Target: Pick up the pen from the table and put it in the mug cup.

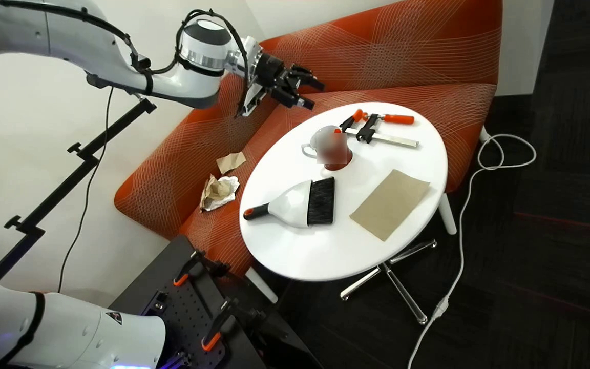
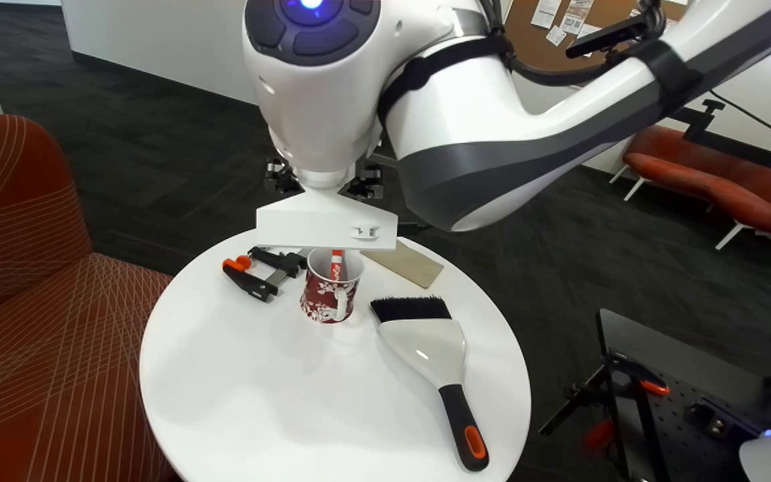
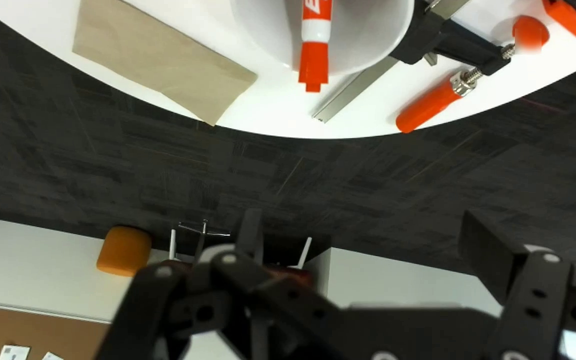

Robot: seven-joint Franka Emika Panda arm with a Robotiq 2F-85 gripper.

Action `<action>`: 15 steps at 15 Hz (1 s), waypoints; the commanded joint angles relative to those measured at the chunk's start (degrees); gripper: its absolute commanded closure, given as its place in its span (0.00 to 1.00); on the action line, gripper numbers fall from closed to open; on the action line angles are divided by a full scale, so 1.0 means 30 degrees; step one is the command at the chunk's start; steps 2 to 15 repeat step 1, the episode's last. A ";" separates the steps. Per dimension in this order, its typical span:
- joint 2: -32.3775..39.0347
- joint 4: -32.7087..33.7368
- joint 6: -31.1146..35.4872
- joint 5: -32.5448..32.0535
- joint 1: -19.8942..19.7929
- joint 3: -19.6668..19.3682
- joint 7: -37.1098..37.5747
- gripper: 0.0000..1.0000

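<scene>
Wrist view: seeing pen already in mug, clear of gripper; seeing jaws spread, holding nothing. Probably risking a tipped mug if dipping low and clipping pen's protruding end.

tbl w/ mug, brush, clamp, sheet

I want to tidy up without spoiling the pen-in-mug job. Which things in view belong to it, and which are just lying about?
Belongs to the job:
red-and-white floral mug
red marker, already in the mug
round white table
gripper, open

Just lying about:
hand brush
bar clamp
brown paper sheet
crumpled paper on the sofa
</scene>
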 commanded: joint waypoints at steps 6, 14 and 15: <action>-0.0059 -0.0025 -0.0120 -0.0098 -0.0204 0.0263 0.0027 0.00; -0.0059 -0.0025 -0.0120 -0.0098 -0.0204 0.0263 0.0027 0.00; -0.0059 -0.0025 -0.0120 -0.0098 -0.0204 0.0263 0.0027 0.00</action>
